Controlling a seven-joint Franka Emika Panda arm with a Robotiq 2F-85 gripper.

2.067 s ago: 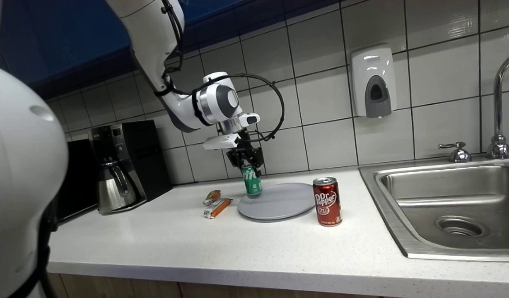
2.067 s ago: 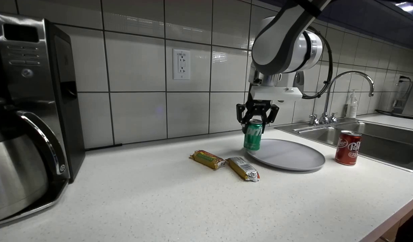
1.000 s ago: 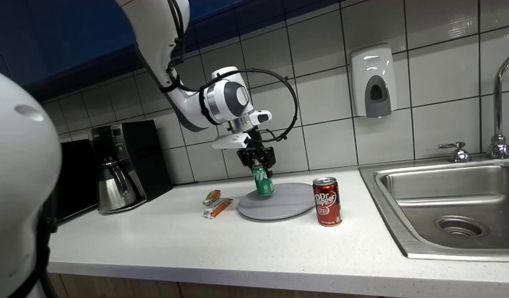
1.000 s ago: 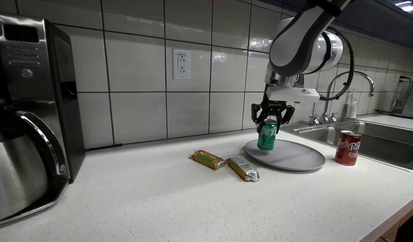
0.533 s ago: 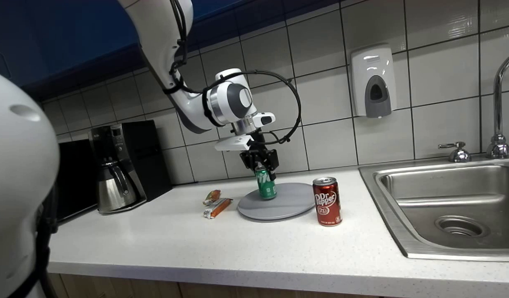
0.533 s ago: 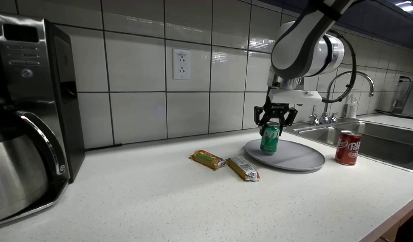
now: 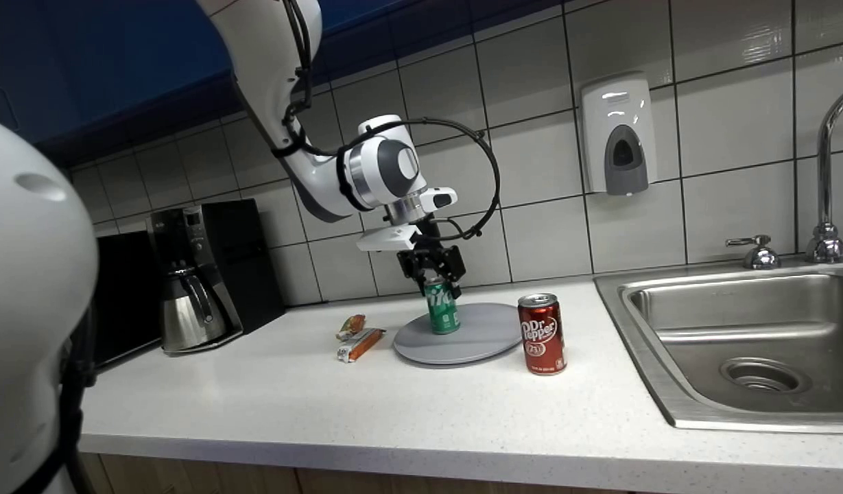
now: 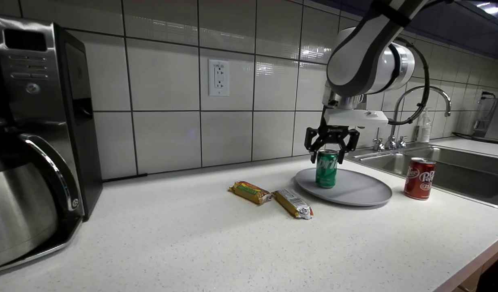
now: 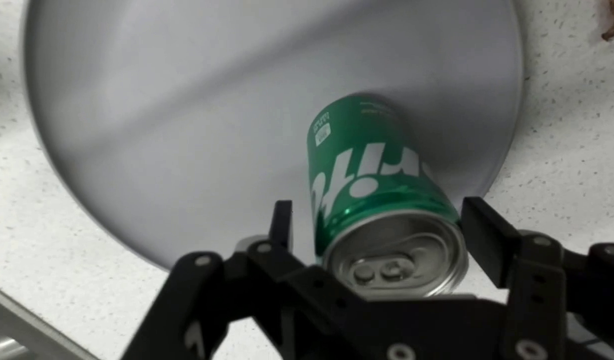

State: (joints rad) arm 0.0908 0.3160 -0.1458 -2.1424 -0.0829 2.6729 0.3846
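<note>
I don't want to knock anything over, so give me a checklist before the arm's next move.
1. Gripper open: ok, jaws wider than the green can.
2. Can upright on the gray plate: ok.
3. Fingers clear of the can: cannot tell; the wrist view shows a gap on one side, the other finger looks very close.
4. Red can clear of the gripper: ok, upright on the counter.
5. Wrapped bars off the plate: ok, both on the counter.
</note>
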